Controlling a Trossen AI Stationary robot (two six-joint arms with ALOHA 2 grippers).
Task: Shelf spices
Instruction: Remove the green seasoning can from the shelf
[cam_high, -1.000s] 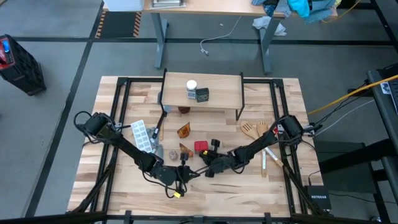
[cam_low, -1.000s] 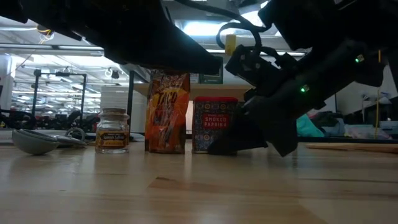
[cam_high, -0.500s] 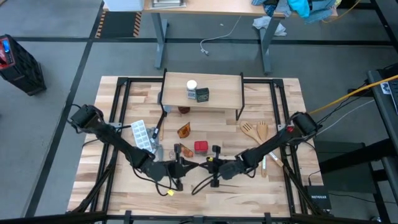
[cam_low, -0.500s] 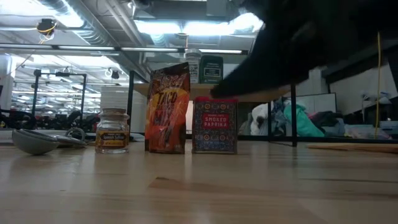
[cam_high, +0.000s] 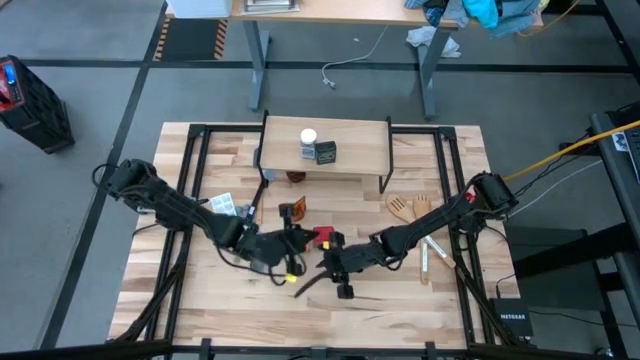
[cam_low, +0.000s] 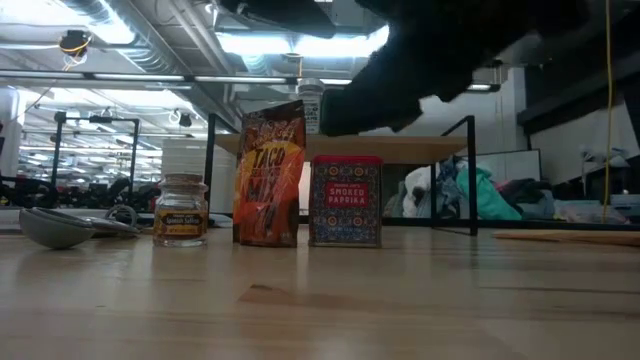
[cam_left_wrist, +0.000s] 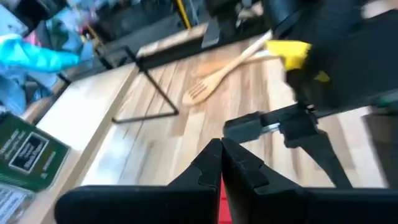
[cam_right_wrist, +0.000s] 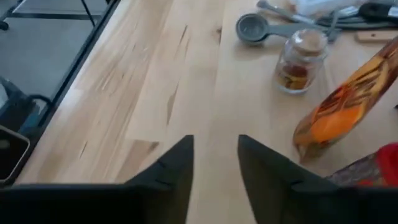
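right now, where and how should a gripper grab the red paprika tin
Grip the paprika tin across its two flat side faces, near the middle, coming straight down from above. It stands upright and boxy, with open table on the side away from the taco packet, which stands close beside it. Jaws would probably need to slip between them.

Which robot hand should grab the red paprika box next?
Probably the right hand: its fingers are open and it sits right beside the red paprika box. The left hand is just as near, but its fingers are shut.
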